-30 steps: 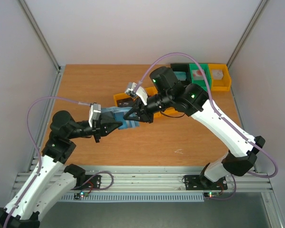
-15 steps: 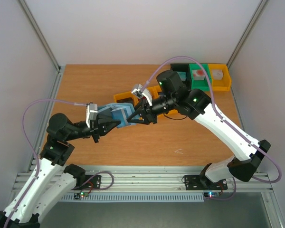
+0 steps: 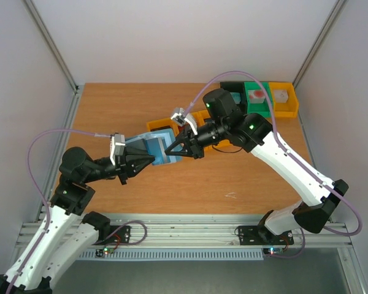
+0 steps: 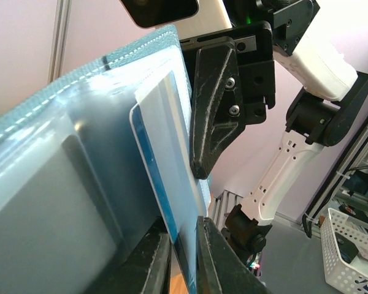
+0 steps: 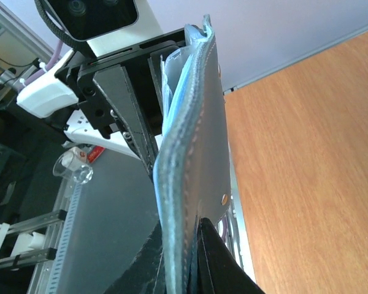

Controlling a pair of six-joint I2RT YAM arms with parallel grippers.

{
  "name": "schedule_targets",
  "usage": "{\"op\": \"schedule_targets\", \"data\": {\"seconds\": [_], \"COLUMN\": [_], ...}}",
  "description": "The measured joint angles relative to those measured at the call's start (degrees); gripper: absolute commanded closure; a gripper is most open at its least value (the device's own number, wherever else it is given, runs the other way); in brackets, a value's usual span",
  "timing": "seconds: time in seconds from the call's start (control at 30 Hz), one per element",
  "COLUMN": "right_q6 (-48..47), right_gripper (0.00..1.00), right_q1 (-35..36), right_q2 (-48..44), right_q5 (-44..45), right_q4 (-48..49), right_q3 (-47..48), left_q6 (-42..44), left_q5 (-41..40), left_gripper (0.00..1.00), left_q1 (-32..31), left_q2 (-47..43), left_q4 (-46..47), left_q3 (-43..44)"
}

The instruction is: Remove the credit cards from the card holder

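Observation:
The blue card holder hangs in the air over the table's middle, held between both grippers. My right gripper is shut on its stitched edge; in the right wrist view the card holder stands edge-on in my right gripper. In the left wrist view a blue credit card sticks out of a clear sleeve of the card holder, and my left gripper is closing on its lower end. A dark grey credit card shows through the sleeve. The red card is hidden.
A yellow bin lies just behind the holder, and another sits under the right arm. At the back right stand a green bin and a yellow bin with blocks inside. Bare wood lies in front of the grippers.
The holder has stayed held up between the grippers. My right gripper has shut on the holder. My left gripper has drawn slightly left.

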Motion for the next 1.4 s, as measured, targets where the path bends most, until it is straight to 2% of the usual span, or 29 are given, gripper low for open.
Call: {"op": "schedule_targets", "data": {"seconds": [0.2, 0.57, 0.73, 0.8, 0.9, 1.1, 1.17, 1.23, 1.3, 1.4], "right_q6": [-0.9, -3.2, -3.8, -4.0, -3.7, -1.8, -1.6, -1.5, -1.3, -1.2], "right_gripper": [0.99, 0.99, 0.88, 0.89, 0.98, 0.99, 0.99, 0.99, 0.99, 0.99], "right_q1": [0.0, -0.1, -0.1, -0.2, -0.8, -1.2, -1.2, -1.2, -1.2, -1.2], "right_q2": [0.0, 0.0, 0.0, 0.0, -0.2, -0.4, -0.5, -0.6, -0.7, -0.7], "right_q5": [-0.6, -0.4, 0.0, 0.0, -0.2, -1.4, -1.5, -1.9, -2.6, -3.0], "right_q4": [-2.1, -3.9, -4.5, -4.7, -4.9, -3.1, -2.6, -2.3, -2.2, -2.3], "right_q3": [2.1, 2.2, 2.2, 2.2, 2.2, 1.4, 1.1, 1.1, 1.1, 1.1], "left_q6": [0.5, 0.4, 0.4, 0.4, 0.4, 0.0, 0.0, -0.1, -0.5, -1.7], "left_q5": [0.0, 2.0, 2.4, 2.4, 2.4, 2.4, 2.4, 2.4, 2.4, 2.1], "left_gripper": [0.97, 1.0, 1.0, 1.0, 1.0, 1.0, 0.88, 0.86, 0.87, 0.95], "left_q1": [0.3, 0.6, 0.8, 0.8, 0.9, 1.2, 1.2, 1.2, 1.2, 1.2], "left_q2": [-0.3, -0.3, -0.3, -0.3, -0.4, -0.6, -0.9, -1.1, -1.0, -1.0], "left_q4": [-0.4, -0.9, -1.3, -1.4, -1.5, -1.4, -1.5, -1.2, -0.3, 1.1], "left_q3": [0.0, 0.0, 0.0, 0.0, 0.0, 0.0, 0.0, 0.0, 0.0, 0.0]}}
